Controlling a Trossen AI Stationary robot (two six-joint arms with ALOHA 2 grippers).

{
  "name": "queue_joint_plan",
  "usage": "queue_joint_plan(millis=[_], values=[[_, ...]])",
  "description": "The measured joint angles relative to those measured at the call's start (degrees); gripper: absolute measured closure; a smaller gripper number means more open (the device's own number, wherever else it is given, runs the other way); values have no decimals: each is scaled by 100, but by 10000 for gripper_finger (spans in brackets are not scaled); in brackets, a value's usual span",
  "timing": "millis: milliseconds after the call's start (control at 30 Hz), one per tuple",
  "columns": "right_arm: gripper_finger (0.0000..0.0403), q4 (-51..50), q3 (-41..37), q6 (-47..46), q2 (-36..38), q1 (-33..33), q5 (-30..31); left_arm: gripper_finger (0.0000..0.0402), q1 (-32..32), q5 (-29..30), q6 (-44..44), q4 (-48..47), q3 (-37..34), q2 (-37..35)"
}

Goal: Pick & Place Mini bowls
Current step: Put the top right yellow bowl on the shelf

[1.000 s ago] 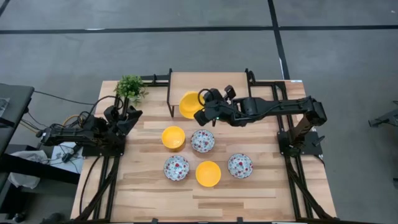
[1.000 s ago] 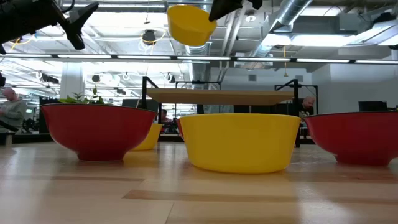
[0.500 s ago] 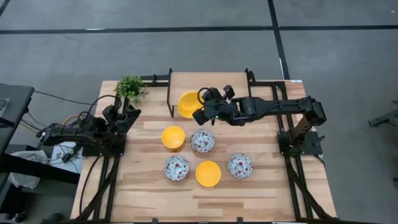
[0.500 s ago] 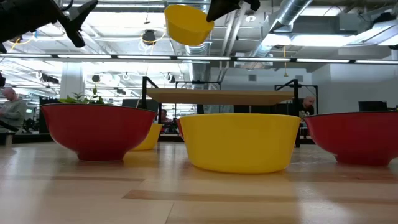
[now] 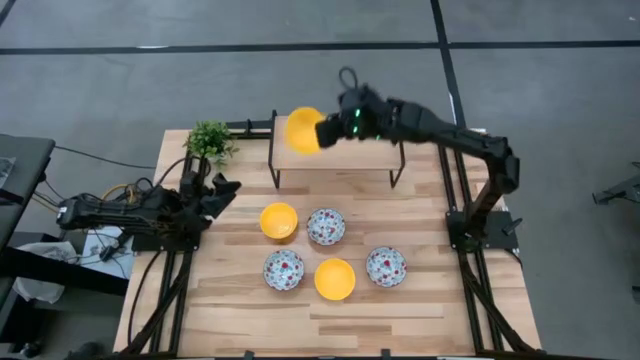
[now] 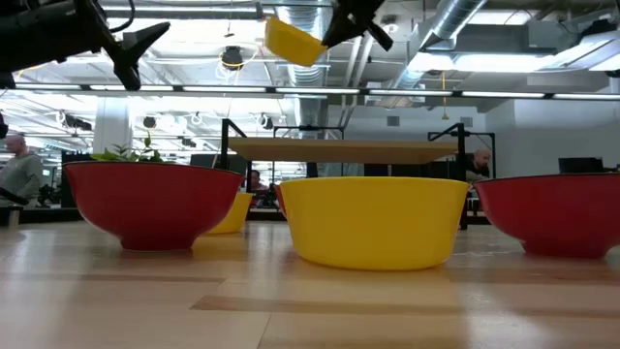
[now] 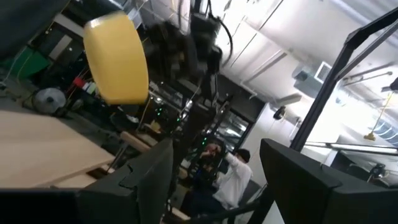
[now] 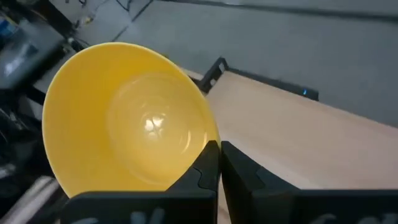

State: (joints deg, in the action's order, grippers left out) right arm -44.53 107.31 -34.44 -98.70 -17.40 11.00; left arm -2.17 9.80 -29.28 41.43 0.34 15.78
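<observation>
Right gripper [image 5: 330,128] has its fingers pinched closed on the rim of a yellow bowl [image 5: 303,130], and we can see the bowl lifted well up, tilted on its side above the raised wooden shelf [image 5: 340,158] at the back of the table [image 5: 420,300]. Our right wrist view gives the best look: both dark fingers clamp the near rim, the glossy inside of the bowl faces the camera, and the shelf board lies just beyond and below it. The low view cuts most of that arm off at the frame's upper edge, so we only get the bowl's outside and a bit of the gripper there.

Nearer the table's front than the held bowl, below the shelf, the other five sit in a loose cluster: a yellow one [image 5: 279,221] just beside a floral one [image 5: 326,226], then a floral bowl [image 5: 284,270], another yellow bowl [image 5: 334,279] and a third floral bowl [image 5: 385,266]. From table height, the floral ones show as plain red outsides, so the pattern is visible only from overhead.

Left gripper [image 5: 222,185] waits off to that side of the table, near the green plant [image 5: 208,140], fingers spread and holding nothing. Its wrist view catches the held bowl far off, though the arm behind it is blurred, and a person in the room beyond.
</observation>
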Motion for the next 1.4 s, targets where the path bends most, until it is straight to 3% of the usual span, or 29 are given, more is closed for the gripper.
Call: queue_joint_plan(millis=[267, 533, 700, 833, 1033, 1167, 1400], values=[[403, -340, 603, -119, -3, -695, -1139, 160, 2, 0, 330, 1, 0, 213], [403, -301, 764, -3, -40, -933, -1687, 160, 2, 0, 350, 5, 0, 350], [403, -375, 806, -128, -447, -1020, -2068, 160, 2, -2, 350, 0, 0, 380], [403, -811, 1320, -111, -1101, -1134, -2113, 160, 2, -9, 345, -2, 0, 395], [403, -1949, 2788, -43, -2181, -1358, -2161, 160, 0, -19, 334, 0, 0, 412], [403, -1964, 2539, -154, -2309, -1419, -2528, 160, 0, -12, 350, -2, 0, 413], [403, -2260, 2555, -124, -2470, -1396, -2429, 160, 0, 2, 350, -1, 0, 431]])
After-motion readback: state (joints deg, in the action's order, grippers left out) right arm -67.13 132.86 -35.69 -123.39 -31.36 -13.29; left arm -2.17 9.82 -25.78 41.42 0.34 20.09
